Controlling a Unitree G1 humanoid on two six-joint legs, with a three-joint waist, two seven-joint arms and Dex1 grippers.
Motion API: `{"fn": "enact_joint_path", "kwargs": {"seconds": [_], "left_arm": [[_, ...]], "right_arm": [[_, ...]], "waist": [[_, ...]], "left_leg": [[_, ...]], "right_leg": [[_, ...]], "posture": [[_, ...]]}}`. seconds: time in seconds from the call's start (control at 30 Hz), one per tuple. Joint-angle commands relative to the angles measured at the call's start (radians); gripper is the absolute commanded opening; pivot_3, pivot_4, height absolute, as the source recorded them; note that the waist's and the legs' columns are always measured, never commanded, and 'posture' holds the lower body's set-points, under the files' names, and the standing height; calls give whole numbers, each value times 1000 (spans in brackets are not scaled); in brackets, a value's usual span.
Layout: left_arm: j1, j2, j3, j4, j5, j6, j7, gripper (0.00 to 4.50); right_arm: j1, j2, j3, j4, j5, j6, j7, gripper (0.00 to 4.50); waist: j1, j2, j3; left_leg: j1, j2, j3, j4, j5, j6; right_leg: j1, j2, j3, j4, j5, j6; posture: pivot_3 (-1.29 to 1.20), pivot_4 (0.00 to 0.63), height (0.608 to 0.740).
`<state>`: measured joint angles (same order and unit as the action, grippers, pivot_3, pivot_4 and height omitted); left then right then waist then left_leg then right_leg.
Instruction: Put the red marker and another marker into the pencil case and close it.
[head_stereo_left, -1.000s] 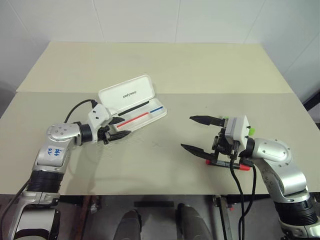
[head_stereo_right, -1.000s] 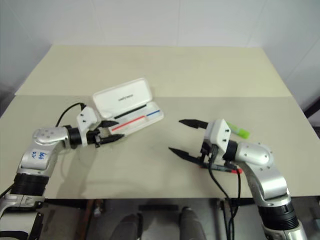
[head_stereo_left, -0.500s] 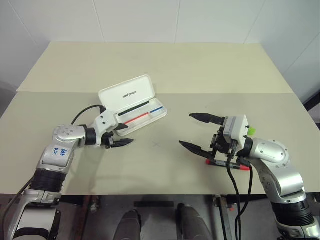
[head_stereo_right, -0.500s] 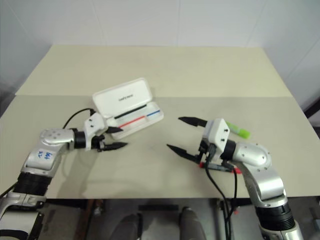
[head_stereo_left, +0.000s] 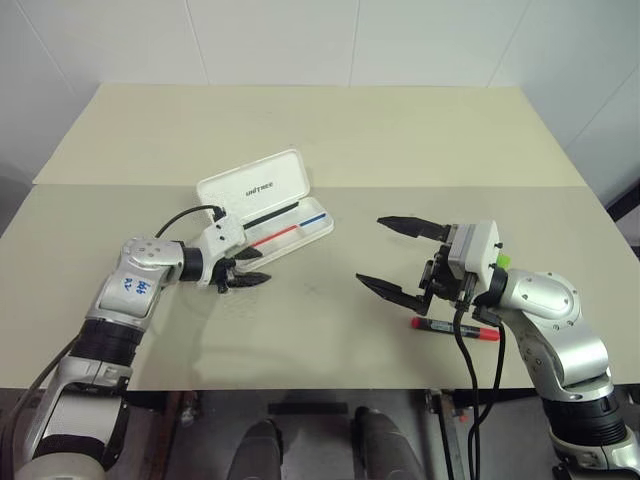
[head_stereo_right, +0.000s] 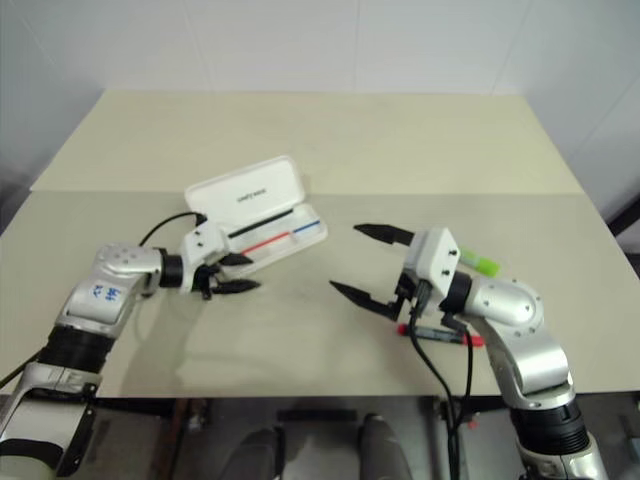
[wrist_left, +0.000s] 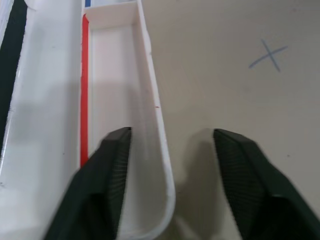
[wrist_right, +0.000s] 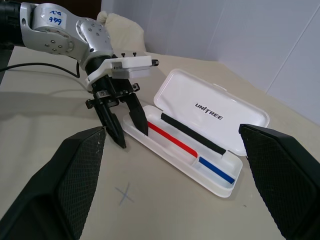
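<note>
Beige table (head_stereo_left: 330, 140) | pen cross mark (wrist_left: 268, 54) | white walls (head_stereo_left: 270, 40)

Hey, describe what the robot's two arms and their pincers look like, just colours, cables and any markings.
Both arms are silver-grey metal with rounded joints and black collars. Each ends in a white boxy wrist block carrying two black, tapered, ribbed-pad fingers: the left pincer and the right pincer. Black cables loop from each wrist. The left arm has blue handwritten marks on its silver shell.
</note>
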<state>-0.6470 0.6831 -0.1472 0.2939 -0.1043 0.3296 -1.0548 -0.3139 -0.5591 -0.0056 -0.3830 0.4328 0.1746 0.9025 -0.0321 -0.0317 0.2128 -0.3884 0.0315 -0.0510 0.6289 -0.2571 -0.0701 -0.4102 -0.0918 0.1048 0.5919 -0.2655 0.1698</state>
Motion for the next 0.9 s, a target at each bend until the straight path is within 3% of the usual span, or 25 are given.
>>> {"fn": "enact_joint_path", "kwargs": {"seconds": [0.03, 0.13, 0.17, 0.47, 0.9], "left_arm": [[-22, 13, -16, 23, 15, 6, -35, 1173], [-30, 17, -24, 26, 16, 8, -56, 108], [-33, 17, -26, 28, 18, 7, -60, 47], [-32, 23, -41, -14, 17, -13, -120, 47], [56, 50, -51, -306, -65, -18, -267, 47]], "right_arm": [[-30, -4, -21, -19, 18, -11, -4, 4500], [-41, -5, -24, -12, 17, -12, -3, 4500], [-44, -5, -24, -10, 17, -12, -2, 4500], [-53, -10, -23, 0, 17, -8, 4, 4500], [10, -108, -91, -25, 62, 33, 42, 4500]], "waist": [[1, 0, 0], [2, 0, 0], [2, 0, 0], [2, 0, 0], [1, 0, 0]], "left_leg": [[0, 0, 0, 0, 0, 0], [0, 0, 0, 0, 0, 0], [0, 0, 0, 0, 0, 0], [0, 0, 0, 0, 0, 0], [-1, 0, -1, 0, 0, 0]], "right_leg": [[0, 0, 0, 0, 0, 0], [0, 0, 0, 0, 0, 0], [0, 0, 0, 0, 0, 0], [0, 0, 0, 0, -1, 0], [0, 0, 0, 0, -1, 1]], "posture": [[0, 150, 740], [0, 150, 740], [0, 150, 740], [0, 150, 740], [0, 150, 740]]}}
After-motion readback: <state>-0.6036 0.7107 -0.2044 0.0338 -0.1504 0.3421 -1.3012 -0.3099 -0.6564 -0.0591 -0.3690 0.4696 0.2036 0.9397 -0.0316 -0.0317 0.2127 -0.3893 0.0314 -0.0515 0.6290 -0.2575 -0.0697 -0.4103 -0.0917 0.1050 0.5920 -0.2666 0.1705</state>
